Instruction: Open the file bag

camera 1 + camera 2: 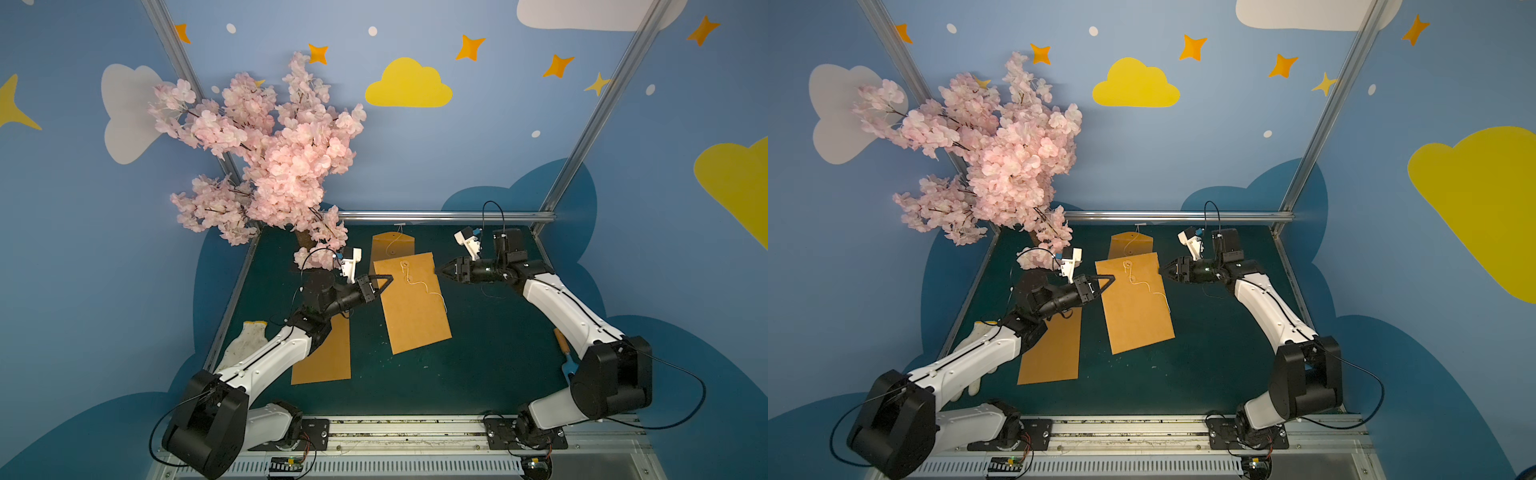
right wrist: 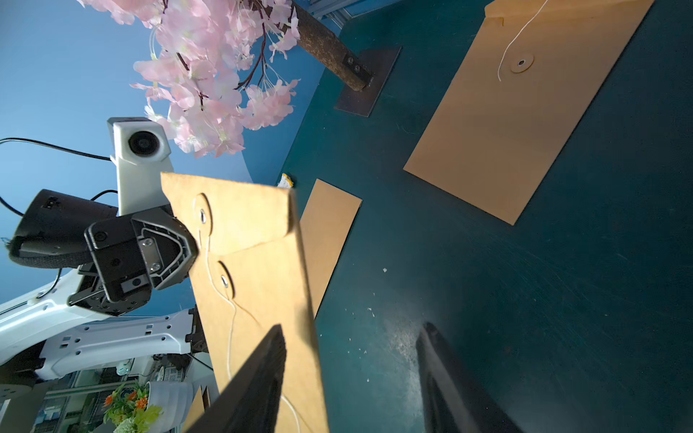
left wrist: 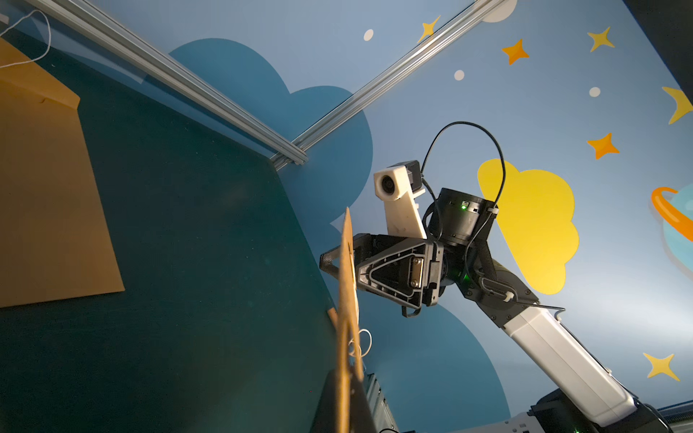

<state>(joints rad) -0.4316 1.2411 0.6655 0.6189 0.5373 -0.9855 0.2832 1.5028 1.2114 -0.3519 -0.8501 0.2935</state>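
Broadly, from above in both top views: a dark green table [image 1: 478, 365] [image 1: 1204, 365] with a pink blossom tree [image 1: 274, 158] at its far left corner. Takes the right wrist view to show the trunk bolted to a dark base plate [image 2: 369, 80].

Next in size, three brown paper bags. Lying flat: a far bag [image 1: 392, 245] by the back rail and a near bag [image 1: 324, 357] partly under the left arm. Near the table's middle, between the two arms: the file bag [image 1: 415, 307] [image 1: 1136, 307]. Looks nearly flat from overhead, but turns up edge-on and raised off the mat at its flap end in the left wrist view [image 3: 347, 300].

Left gripper [image 1: 387, 279] [image 2: 185, 258]: clamped onto the file bag's left edge at flap height, clearest from the right wrist view.

Right gripper [image 1: 438, 270] [image 3: 337, 258]: jaws apart, straddling the bag's right edge without pinching it. Own fingers [image 2: 262, 375] spread wide in the right wrist view.

Flap [image 2: 243, 217] folded down over the face. Two round buttons [image 2: 202, 215], one on the flap and one below it, with the string [image 1: 432, 293] [image 2: 230, 330] trailing loose down the paper.

Smallest: a white glove [image 1: 245, 345] at the left edge, and a wooden-handled tool [image 1: 561, 345] by the right arm, showing in a top view.
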